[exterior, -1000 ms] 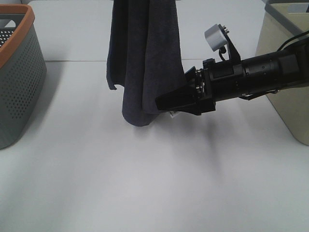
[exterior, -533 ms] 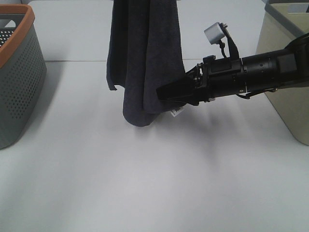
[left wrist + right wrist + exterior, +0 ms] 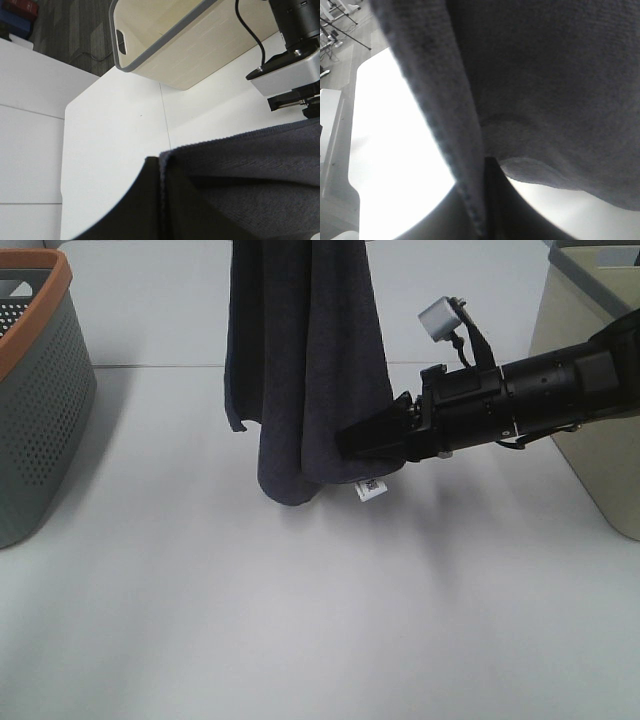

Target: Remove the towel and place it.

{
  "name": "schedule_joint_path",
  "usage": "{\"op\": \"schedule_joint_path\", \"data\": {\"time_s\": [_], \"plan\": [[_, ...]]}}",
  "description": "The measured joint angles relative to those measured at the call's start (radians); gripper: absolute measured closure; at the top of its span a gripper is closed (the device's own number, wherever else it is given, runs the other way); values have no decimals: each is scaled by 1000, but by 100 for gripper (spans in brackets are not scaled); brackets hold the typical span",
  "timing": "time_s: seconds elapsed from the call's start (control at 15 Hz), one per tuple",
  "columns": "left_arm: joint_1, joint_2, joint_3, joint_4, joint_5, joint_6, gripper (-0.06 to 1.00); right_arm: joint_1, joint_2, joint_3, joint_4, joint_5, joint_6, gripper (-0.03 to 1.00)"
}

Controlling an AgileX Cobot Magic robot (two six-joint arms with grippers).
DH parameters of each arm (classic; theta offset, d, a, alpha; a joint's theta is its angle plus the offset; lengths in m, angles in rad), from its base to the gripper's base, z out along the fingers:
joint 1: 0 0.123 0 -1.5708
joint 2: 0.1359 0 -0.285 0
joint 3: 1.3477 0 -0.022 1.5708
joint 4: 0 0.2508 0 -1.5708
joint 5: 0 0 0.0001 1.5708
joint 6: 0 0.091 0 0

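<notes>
The dark charcoal towel point(image 3: 300, 360) hangs in folds from above the top edge of the exterior view, its lowest fold just above the white table point(image 3: 300, 620). A small white tag point(image 3: 371, 488) dangles at its lower right corner. My left gripper point(image 3: 159, 172) is out of the exterior view; its wrist view shows it shut on the towel point(image 3: 250, 175), which it holds up. My right gripper point(image 3: 350, 445) reaches in from the right with jaws closed on the towel's lower right edge. In the right wrist view the towel point(image 3: 545, 75) fills most of the frame.
A grey perforated basket with an orange rim point(image 3: 40, 420) stands at the left edge. A beige basket with a grey rim point(image 3: 590, 410) stands at the right, behind the right arm; it also shows in the left wrist view point(image 3: 200, 55).
The right gripper's jaws went from spread to closed on the towel's lower right edge. It drew that edge slightly right, and the white tag now shows more clearly.
</notes>
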Motion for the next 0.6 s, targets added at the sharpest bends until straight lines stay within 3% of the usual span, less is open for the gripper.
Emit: {"op": "schedule_joint_path", "data": {"time_s": [0.2,0.47,0.6], "plan": [[27,0,0,5,-3,-190,94,0,-120,0,-117,-118,109,94],[27,0,0,12,-3,-306,94,0,-260,0,-243,-248,171,94],[27,0,0,74,-3,-396,94,0,-334,0,-290,-327,185,94]]}}
